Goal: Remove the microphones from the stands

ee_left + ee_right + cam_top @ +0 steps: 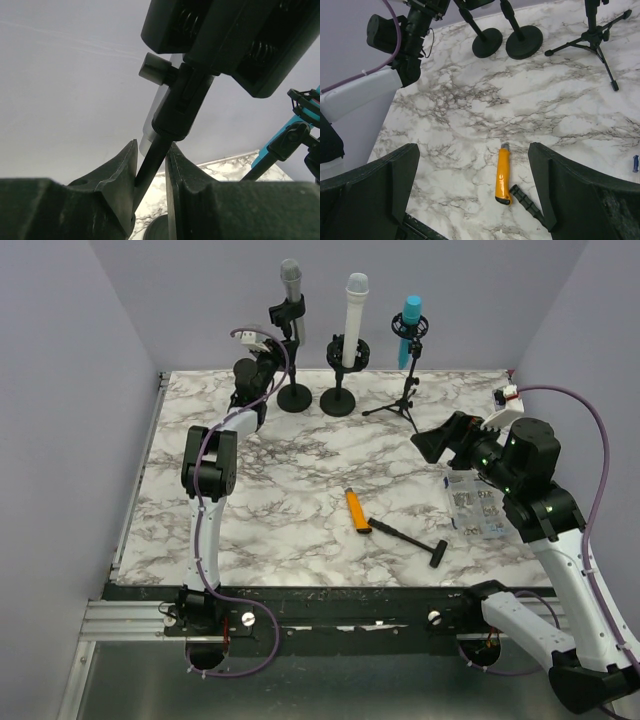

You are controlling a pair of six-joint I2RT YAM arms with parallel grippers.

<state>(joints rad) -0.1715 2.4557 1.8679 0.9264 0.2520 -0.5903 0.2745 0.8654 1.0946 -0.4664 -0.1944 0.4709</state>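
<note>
A grey microphone sits in a black clip on the leftmost stand, whose round base rests at the table's back. My left gripper is at that stand's pole, below the clip. In the left wrist view its fingers are closed on the thin black pole, with the clip and the microphone's silver lower end above. My right gripper is open and empty above the table's right side; in its own view the jaws stand wide apart.
A white microphone on a round-base stand and a teal microphone on a tripod stand to the right. An orange utility knife, a black hammer and a clear parts box lie near the front.
</note>
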